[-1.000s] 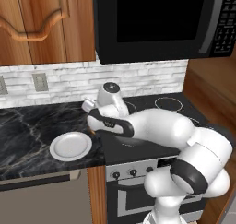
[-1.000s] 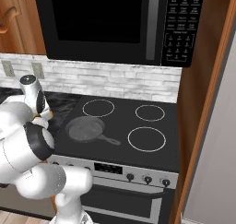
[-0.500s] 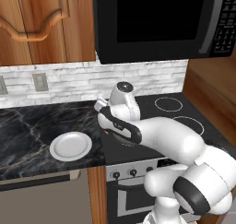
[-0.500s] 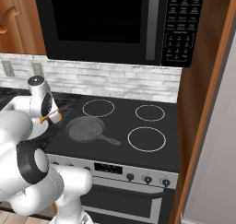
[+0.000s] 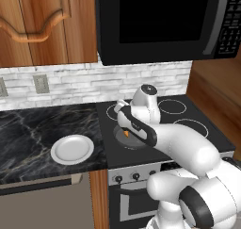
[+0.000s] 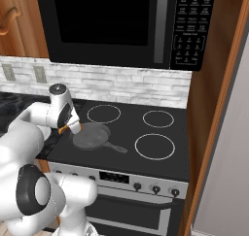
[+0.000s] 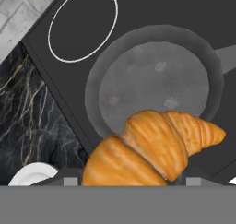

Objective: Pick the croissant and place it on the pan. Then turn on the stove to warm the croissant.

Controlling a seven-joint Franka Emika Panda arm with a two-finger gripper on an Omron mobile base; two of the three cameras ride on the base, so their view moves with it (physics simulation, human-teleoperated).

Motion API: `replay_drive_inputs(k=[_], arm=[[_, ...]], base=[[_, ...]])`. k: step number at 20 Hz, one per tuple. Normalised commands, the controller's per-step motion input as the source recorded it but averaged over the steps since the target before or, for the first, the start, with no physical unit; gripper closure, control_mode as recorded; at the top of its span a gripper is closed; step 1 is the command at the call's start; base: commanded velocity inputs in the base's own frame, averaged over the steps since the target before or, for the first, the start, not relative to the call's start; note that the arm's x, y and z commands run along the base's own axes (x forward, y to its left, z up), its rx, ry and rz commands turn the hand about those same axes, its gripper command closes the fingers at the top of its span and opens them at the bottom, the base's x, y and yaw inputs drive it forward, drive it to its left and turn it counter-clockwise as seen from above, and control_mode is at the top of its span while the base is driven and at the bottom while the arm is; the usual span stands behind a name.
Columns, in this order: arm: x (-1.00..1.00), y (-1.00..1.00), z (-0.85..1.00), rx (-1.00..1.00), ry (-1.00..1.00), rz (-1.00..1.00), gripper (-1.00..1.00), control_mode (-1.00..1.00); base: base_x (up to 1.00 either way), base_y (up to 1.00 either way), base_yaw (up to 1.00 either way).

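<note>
Clearly the croissant [image 7: 152,151] sat clamped in our claw [image 5: 126,131], hanging above the near-left rim of the pan [image 7: 154,82]. We saw the pan resting on the front-left burner of the stove [image 6: 160,128], and the white plate [image 5: 72,149] on the counter [image 5: 33,129] beside it.

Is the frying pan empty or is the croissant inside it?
Empty: the round dark grey pan shows a bare bottom; the golden croissant hangs above its edge.
</note>
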Motion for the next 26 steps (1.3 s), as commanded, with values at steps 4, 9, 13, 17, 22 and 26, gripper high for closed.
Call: replay_drive_inputs(k=[4,9,13,17,22,26], arm=[[0.01,-0.54,-0.09,0.0,0.02,0.0,1.0,-1.0],[0.12,-0.45,-0.15,0.0,0.05,0.0,1.0,-1.0],[0.26,-0.3,-0.2,0.0,0.06,0.0,1.0,-1.0],[0.37,-0.18,-0.23,0.0,0.06,0.0,1.0,-1.0],[0.37,-0.03,-0.27,0.0,0.06,0.0,1.0,-1.0],[0.33,0.0,-0.35,0.0,0.08,0.0,1.0,-1.0]], base=[[0.0,0.0,0.0],[0.0,0.0,0.0],[0.0,0.0,0.0],[0.0,0.0,0.0],[0.0,0.0,0.0],[0.0,0.0,0.0]])
